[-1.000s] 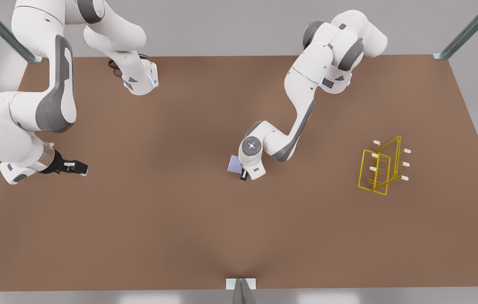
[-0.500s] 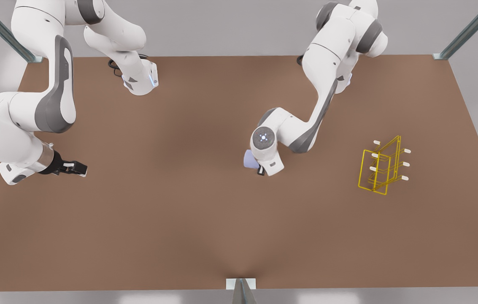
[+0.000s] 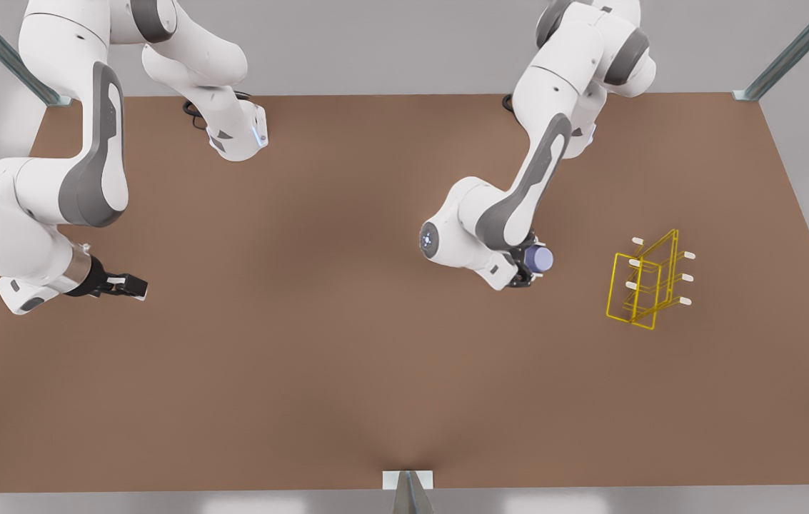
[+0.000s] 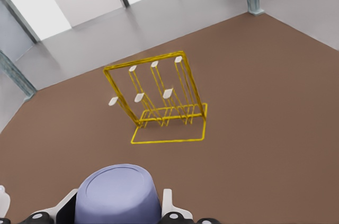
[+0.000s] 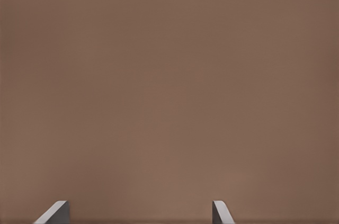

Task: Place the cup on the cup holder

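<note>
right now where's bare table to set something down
Nearly all the table is bare: the near strip, and the middle between the open right hand and the left hand gripping the cup. The tight spot is the gap between the cup and the cup holder.

No text, label, brand, number or sign can be read anywhere in these pictures.
</note>
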